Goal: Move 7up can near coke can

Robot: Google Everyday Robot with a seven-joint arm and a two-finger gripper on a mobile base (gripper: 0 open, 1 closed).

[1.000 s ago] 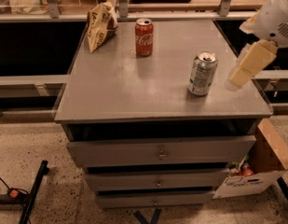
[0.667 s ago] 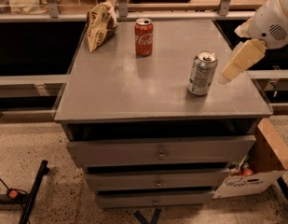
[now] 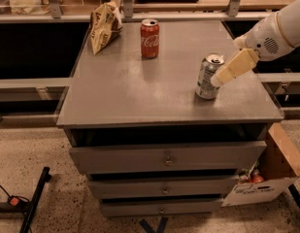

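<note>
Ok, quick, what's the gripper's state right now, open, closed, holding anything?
Gripper: at the right side of the 7up can, over the cabinet top; whether it is open, closed or holding cannot be told.

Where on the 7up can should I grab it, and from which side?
Grip the 7up can mid-body, across its round wall: it stands upright near the table's right front, so a side hold is probably steadier than one on the rimmed top. Come from the right, where the gripper hangs beside it; that leaves the way toward the coke can unblocked.
</note>
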